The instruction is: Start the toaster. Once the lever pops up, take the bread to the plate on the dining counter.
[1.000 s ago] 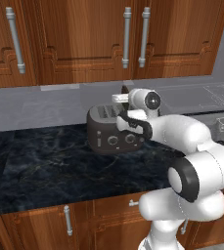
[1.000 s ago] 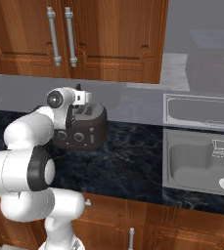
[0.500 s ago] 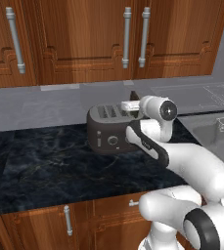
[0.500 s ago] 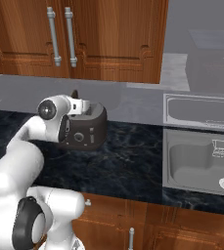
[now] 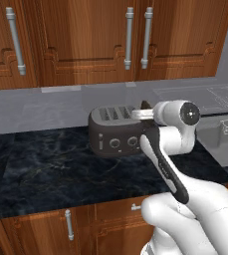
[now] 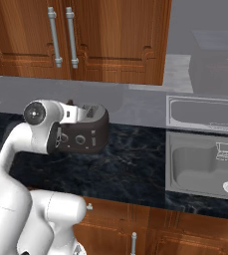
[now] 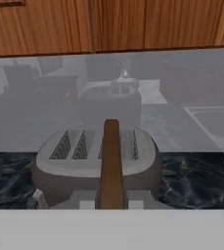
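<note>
A thin brown slice of bread [image 7: 111, 161] stands upright just above the slots of a squat dark grey toaster [image 5: 116, 130], which sits on a black marbled counter [image 5: 46, 169] below wooden cabinets [image 5: 85, 40]. The pincer [image 5: 144, 110] is clenched and appears to be grasping the bread by its edge, at the toaster's right end. The hold looks narrow, so the slice could pivot or slip out during a fast swing, or catch the slot rim and drag the toaster. A sink [image 6: 205, 154] lies well to the right.
</note>
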